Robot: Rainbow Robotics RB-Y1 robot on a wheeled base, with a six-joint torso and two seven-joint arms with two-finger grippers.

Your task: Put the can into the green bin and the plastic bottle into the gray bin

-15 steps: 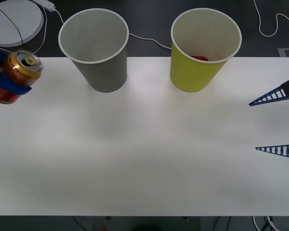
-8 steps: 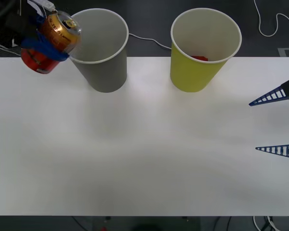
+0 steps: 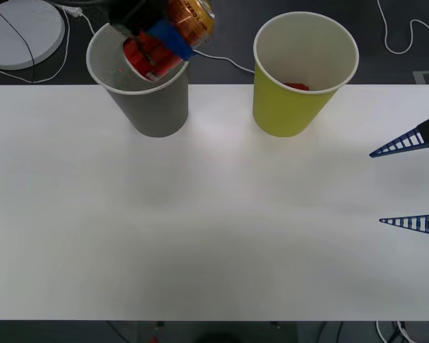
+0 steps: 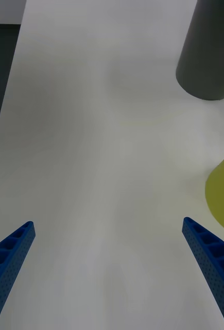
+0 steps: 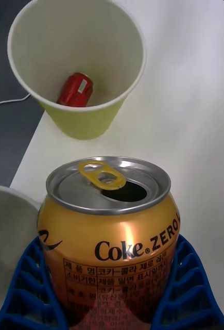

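A: Where is the can (image 3: 173,34) just now?

B: Off the table (image 3: 214,214), tipped over, above the mouth of the gray bin (image 3: 139,71). The left gripper (image 3: 157,39) has its blue jaws clamped on the can's sides; its top is open, the tab lifted.

A: That is not its bin, though.

B: No. The green bin (image 3: 305,71) stands beside the gray bin, and a small red can (image 5: 74,89) already lies inside the green one. I judge this the carrying step: the can should travel on past the gray bin's rim until it hangs over the green bin, and only then should the jaws part.

A: And the right gripper (image 3: 413,182)?

B: Idle, well away from the gray bin on the far side of the green bin, jaws spread wide.
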